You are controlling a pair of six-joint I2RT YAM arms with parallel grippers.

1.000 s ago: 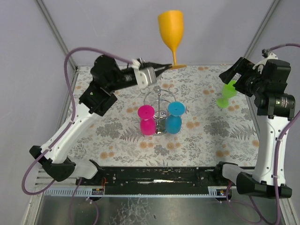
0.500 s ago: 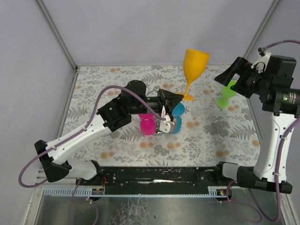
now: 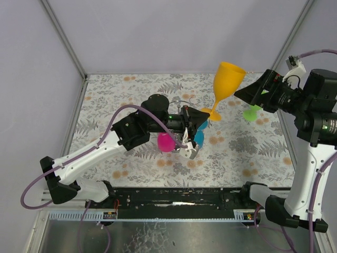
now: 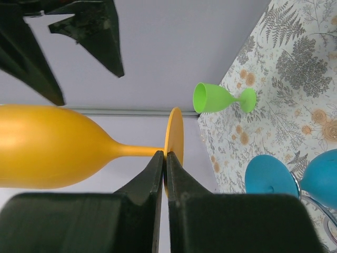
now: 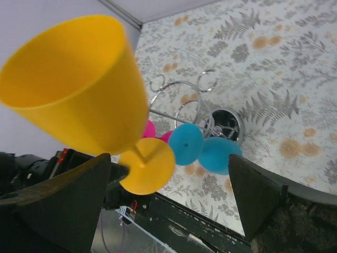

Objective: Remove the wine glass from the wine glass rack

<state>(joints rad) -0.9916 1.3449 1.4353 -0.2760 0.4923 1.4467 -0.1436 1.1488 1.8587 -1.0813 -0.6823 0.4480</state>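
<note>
While the left jaws pinch the rim of its foot, the orange wine glass (image 3: 227,79) stands tilted, bowl up, above the worktop (image 3: 253,153), clear of the wine glass rack (image 5: 227,126), with the right jaws spread wide beside its bowl.

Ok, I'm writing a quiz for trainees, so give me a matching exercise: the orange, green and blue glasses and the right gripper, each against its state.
1 orange glass
2 green glass
3 blue glass
4 right gripper

A open, holding nothing
B hanging on the rack
C pinched at its foot by the left gripper
D standing alone on the table

Pairs: 1-C, 2-D, 3-B, 4-A
</note>
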